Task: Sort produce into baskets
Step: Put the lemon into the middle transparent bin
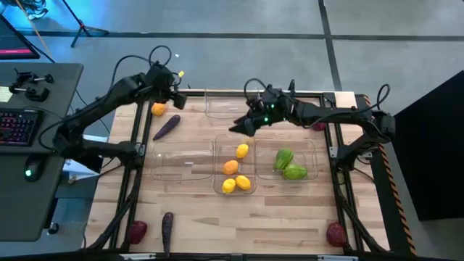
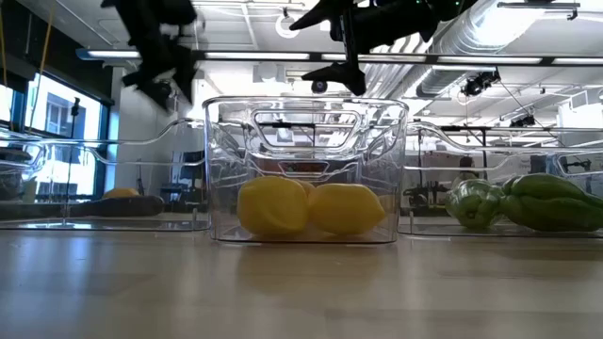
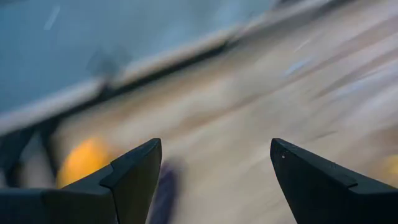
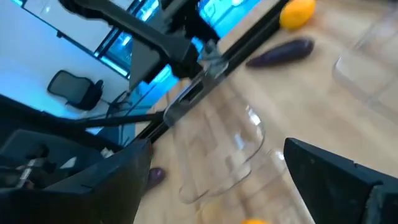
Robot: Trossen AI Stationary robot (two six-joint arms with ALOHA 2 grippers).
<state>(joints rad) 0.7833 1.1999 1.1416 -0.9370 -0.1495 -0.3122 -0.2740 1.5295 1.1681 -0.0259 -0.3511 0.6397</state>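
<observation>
My left gripper (image 1: 172, 99) (image 3: 214, 168) hangs open at the table's far left, above an orange fruit (image 1: 157, 109) (image 3: 84, 160) and a purple eggplant (image 1: 166, 127) that lie on the wood. My right gripper (image 1: 241, 127) (image 4: 211, 180) is open above the far end of the middle basket (image 1: 235, 190), with nothing between its fingers. That basket holds lemons (image 2: 311, 209) and an orange one (image 1: 230, 167). The right basket (image 1: 313, 148) holds two green ridged ones (image 1: 290, 165). The left basket (image 1: 181, 161) and the far basket (image 1: 221, 107) show nothing inside.
Dark red round ones lie at the near left (image 1: 138, 230), the near right (image 1: 335, 233) and the far right under the right arm (image 1: 319, 125). A second eggplant (image 1: 167, 228) lies at the near edge. A desk with a keyboard (image 1: 18, 125) stands left of the table.
</observation>
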